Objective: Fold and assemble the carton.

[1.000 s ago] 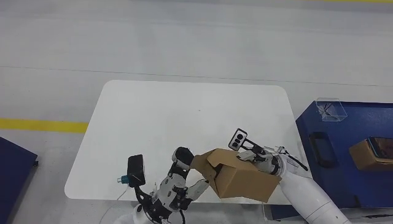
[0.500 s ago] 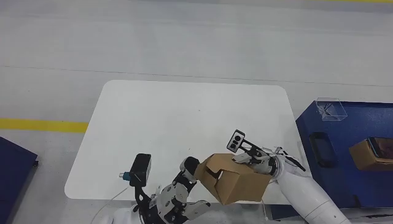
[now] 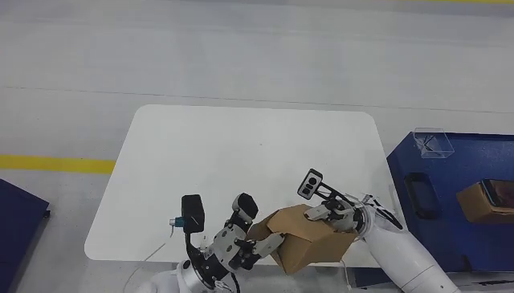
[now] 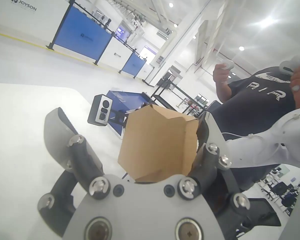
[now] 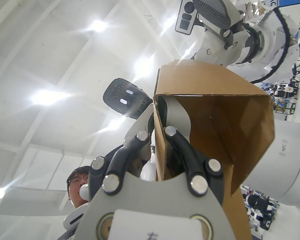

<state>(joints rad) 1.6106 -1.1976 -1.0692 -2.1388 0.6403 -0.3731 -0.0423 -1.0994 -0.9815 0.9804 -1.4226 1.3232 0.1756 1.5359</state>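
I had the R gripper (image 5: 157, 118) clamped on one wall of the carton (image 3: 315, 238), w/ one finger inside the open end and the other outside. My L gripper (image 4: 131, 122) stood wide open. The carton's folded end sat between its jaws, up against one finger, w/ the other finger well apart. The carton hung between both grippers, over the table's (image 3: 241, 156) near edge.

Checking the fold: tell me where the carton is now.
Top view: the carton is over the table's near edge, right of centre, between the left hand and the right hand, which clamps one wall.
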